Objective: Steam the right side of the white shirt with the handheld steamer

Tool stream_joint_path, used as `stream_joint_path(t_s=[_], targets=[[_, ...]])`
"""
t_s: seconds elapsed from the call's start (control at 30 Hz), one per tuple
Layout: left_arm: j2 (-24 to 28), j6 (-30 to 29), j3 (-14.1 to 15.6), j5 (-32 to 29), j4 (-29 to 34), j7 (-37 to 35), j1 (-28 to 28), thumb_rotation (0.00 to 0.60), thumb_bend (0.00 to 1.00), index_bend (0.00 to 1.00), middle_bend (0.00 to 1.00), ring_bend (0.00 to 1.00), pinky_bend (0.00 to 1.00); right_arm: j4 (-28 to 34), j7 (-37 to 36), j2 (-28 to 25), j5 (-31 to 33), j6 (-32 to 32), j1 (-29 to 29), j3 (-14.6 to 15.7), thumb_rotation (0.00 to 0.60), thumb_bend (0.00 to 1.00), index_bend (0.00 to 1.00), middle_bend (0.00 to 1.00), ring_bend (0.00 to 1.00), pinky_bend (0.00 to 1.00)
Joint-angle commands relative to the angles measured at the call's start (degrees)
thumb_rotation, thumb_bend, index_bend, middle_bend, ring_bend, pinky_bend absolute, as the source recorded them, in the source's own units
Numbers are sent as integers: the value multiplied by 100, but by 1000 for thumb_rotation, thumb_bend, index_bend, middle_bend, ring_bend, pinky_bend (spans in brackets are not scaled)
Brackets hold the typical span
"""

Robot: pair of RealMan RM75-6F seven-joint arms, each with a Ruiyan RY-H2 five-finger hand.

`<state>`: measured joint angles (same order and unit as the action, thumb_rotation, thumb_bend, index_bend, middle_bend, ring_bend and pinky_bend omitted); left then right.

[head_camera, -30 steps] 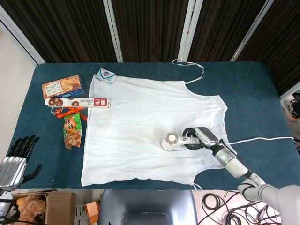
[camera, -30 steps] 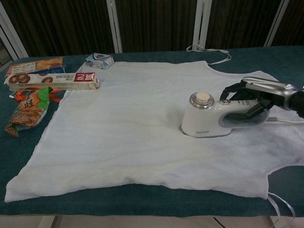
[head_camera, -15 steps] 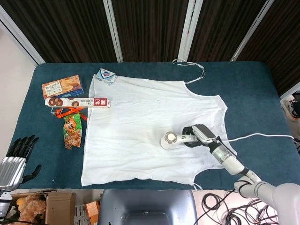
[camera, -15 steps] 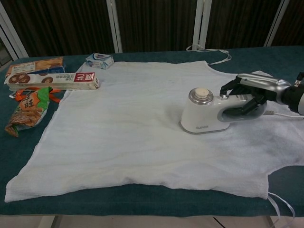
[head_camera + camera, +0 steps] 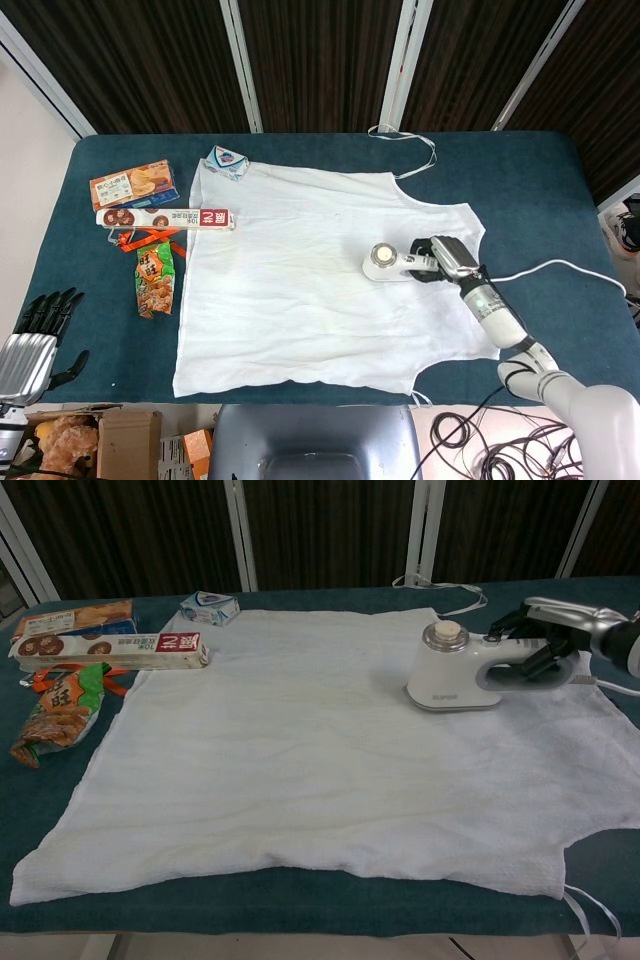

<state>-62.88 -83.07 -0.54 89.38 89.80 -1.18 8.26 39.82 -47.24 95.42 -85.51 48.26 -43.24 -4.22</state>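
Observation:
The white shirt (image 5: 300,270) (image 5: 300,750) lies spread flat on the dark teal table. On its right part stands the white handheld steamer (image 5: 392,262) (image 5: 455,670), base down on the cloth. My right hand (image 5: 445,258) (image 5: 545,640) grips the steamer's handle from the right, fingers wrapped around it. The steamer's white cord (image 5: 545,268) trails off to the right edge. My left hand (image 5: 35,340) hovers over the table's near left corner, fingers spread and holding nothing.
Snack boxes (image 5: 132,185) (image 5: 75,618), a long biscuit box (image 5: 165,218) (image 5: 110,650) and a snack bag (image 5: 155,280) (image 5: 60,715) lie at the table's left. A small blue-white carton (image 5: 227,158) (image 5: 210,607) sits at the shirt's far left corner. Shirt ties (image 5: 405,140) lie at the back.
My right hand has slid the steamer across the shirt, away from the near hem toward the far side and slightly right. The left hand has not moved.

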Motion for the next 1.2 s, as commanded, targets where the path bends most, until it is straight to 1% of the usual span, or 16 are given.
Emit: stream_joint_path(t_s=[0.03,0.17,0.33,0.53,0.8,0.97,1.2], targets=[[-1,7,-9,-13,-2,0,6,600,343,0,40,6,50,-150,-79,107,42,-134,-97,-39,600,777,1000,1000,1000,1000],[5,-9,-25,-31,-6,-20,0,600,344,0,40,6,49,-290,-72,235,-40,-174,-129,52,600,777,1000,1000,1000,1000],[11,-11,-21,-33,-3,-19,-5,600,344,0,39,6,49,-243,-150,261,-169,-56,-99,167,600,777,1000,1000,1000,1000],[11,-22,-29,-36,-7,-29,-9,600,343,0,39,7,49,130,-112,167,-407,193,-88,337,600,777,1000,1000,1000,1000],[14,-13,-27,-22,-12,-49,1,600,344,0,39,6,49,960,-34,-18,-712,370,-146,570,600,777,1000,1000,1000,1000],[18,37,-29,-48,-18,-66,18,600,344,0,39,6,50,1083,174,-1,-639,310,-202,515,600,777,1000,1000,1000,1000],[13,49,-35,-61,-21,-69,25,600,344,0,39,7,49,814,349,96,-328,-21,-327,304,600,777,1000,1000,1000,1000]])
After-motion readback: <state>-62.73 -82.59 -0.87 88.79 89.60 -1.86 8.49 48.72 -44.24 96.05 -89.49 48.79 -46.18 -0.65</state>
